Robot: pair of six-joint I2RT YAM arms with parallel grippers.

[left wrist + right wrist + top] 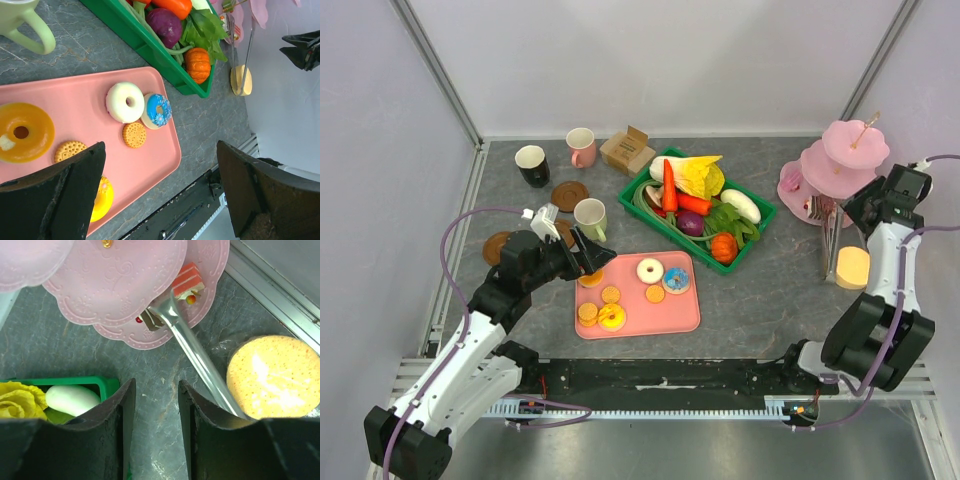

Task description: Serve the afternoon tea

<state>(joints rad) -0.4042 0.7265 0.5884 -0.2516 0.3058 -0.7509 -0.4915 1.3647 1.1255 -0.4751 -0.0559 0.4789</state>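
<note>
Left gripper (160, 150) wide, empty, over pink tray (75, 95) | right gripper (156, 385) narrow gap, empty

Counter (770, 270): grey stone-look, veined, matt. Pink tray (165, 150): smooth plastic, low sheen. Green crate (150, 47): glossy plastic. White donut (125, 102): shiny icing. Biscuit (134, 134): matt, dimpled. Pale-green mug (17, 7): glazed, glossy. Pink stand (100, 285): embossed plastic, semi-matt. Utensil (200, 360): polished metal. Box (627, 150): plain cardboard, matt.
</note>
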